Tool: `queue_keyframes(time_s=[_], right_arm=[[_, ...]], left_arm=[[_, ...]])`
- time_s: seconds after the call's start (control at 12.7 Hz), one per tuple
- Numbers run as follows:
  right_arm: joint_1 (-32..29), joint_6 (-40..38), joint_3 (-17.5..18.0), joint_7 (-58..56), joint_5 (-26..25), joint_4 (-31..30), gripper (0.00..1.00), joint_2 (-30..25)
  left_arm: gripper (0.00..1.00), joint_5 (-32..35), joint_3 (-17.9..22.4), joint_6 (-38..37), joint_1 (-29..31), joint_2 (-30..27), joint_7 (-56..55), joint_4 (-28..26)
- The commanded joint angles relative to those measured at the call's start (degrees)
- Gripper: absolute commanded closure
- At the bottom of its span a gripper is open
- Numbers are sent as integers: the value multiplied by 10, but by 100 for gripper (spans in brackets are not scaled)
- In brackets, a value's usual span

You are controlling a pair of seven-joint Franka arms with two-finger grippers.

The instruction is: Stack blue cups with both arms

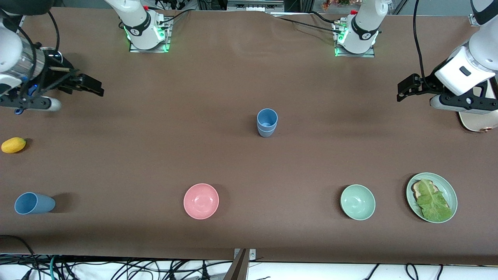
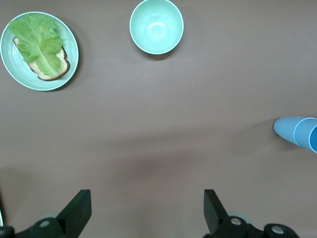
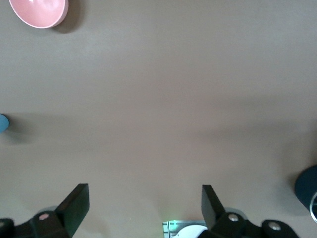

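Note:
Two blue cups (image 1: pixel 267 122) stand nested upright at the middle of the table; they also show at the edge of the left wrist view (image 2: pixel 297 133) and as a sliver in the right wrist view (image 3: pixel 2 122). A third blue cup (image 1: pixel 34 203) stands upright near the front camera at the right arm's end. My right gripper (image 1: pixel 96 88) is open and empty in the air at the right arm's end (image 3: pixel 145 208). My left gripper (image 1: pixel 402 91) is open and empty in the air at the left arm's end (image 2: pixel 147 208).
A pink bowl (image 1: pixel 201 201) (image 3: pixel 39 11), a pale green bowl (image 1: pixel 357 202) (image 2: pixel 156 26) and a green plate (image 1: pixel 450 190) (image 2: pixel 10 62) with bread and lettuce lie near the front camera. A yellow fruit (image 1: pixel 13 145) lies at the right arm's end. A pale wooden object (image 1: pixel 478 121) lies under the left arm.

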Motion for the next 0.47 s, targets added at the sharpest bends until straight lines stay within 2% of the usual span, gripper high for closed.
queue_keyframes(time_s=[0.0, 0.39], right_arm=[[35, -9, -37, -7, -1, -19, 0, -22], [34, -7, -38, -24, -21, -13, 0, -16]], left_arm=[[0, 8, -1, -12, -1, 8, -1, 19], [0, 7, -1, -13, -1, 8, -2, 19]])
